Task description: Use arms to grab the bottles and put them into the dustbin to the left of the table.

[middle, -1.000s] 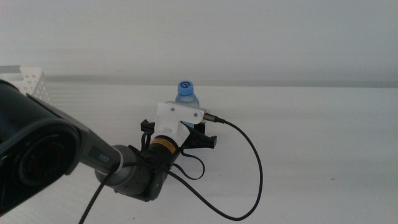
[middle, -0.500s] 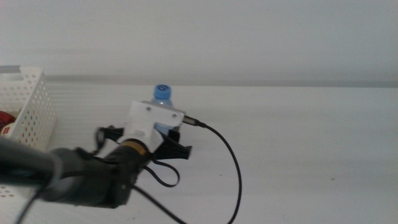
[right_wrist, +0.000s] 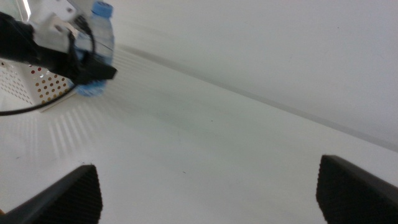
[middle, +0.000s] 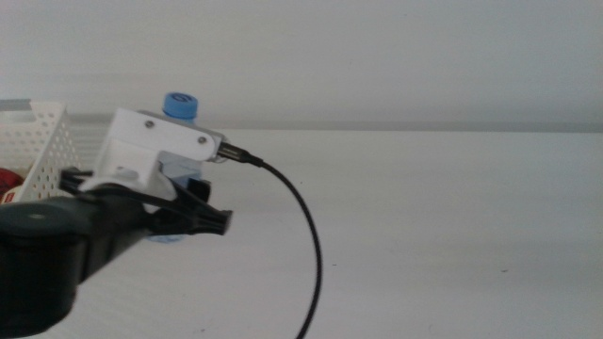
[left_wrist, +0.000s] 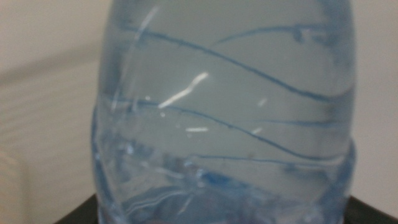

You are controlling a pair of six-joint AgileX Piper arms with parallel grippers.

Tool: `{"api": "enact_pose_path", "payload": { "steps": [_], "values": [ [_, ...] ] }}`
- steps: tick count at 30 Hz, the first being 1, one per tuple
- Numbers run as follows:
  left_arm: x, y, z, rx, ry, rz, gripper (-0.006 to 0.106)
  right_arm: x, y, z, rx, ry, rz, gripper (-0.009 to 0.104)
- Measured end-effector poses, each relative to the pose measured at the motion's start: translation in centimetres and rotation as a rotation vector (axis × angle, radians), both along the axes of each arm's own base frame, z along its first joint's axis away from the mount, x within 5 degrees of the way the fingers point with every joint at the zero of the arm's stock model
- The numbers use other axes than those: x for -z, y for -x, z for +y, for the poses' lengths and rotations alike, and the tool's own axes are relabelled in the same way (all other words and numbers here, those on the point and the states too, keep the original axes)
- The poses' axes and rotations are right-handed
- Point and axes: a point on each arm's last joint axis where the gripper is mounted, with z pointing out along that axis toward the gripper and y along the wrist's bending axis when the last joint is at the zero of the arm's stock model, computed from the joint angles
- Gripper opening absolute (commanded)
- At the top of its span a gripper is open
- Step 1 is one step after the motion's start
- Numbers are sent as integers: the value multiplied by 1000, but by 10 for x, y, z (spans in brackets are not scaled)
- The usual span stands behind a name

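Observation:
My left gripper point(middle: 181, 213) is shut on the small clear water bottle point(middle: 185, 175), whose blue cap point(middle: 179, 104) rises above the white gripper plate point(middle: 151, 143). The left wrist view is filled by the bottle's ribbed body point(left_wrist: 224, 118), with the dark jaws only at the picture's lower corners. The bottle is upright, just right of the white perforated dustbin point(middle: 42, 141). Something red point(middle: 8, 179) lies inside the dustbin. The right wrist view has my right gripper point(right_wrist: 211, 193) open over bare table point(right_wrist: 236, 143), far from the bottle point(right_wrist: 102, 31) and dustbin point(right_wrist: 34, 84).
A thick black cable point(middle: 306, 245) loops from the left gripper plate down to the picture's bottom edge. The white table point(middle: 452, 226) stretches away to the right, and a pale wall stands behind it.
The left arm has carried the water bottle leftward and higher in the picture, from the table's middle to beside the dustbin. The bottle stays in its jaws.

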Motion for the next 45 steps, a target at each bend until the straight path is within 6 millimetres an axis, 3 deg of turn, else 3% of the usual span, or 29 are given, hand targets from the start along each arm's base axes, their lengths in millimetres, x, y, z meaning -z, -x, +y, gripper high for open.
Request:
{"api": "enact_pose_path", "payload": {
  "steps": [7,20,27,34,39,45],
  "values": [
    [-19,9,16,-64,-64,-57,-2,0,0,0,0,0,0,92],
    [-19,10,16,-61,-53,-51,-2,0,0,0,0,0,0,92],
    [-15,12,8,-54,148,-70,-2,0,0,0,0,0,0,92],
    [-14,13,-3,143,274,11,-2,0,0,0,0,0,0,92],
    [-31,0,16,159,300,164,-2,0,0,0,0,0,0,92],
    [-56,-17,75,50,185,367,-2,0,0,0,0,0,0,92]
  ]
}}
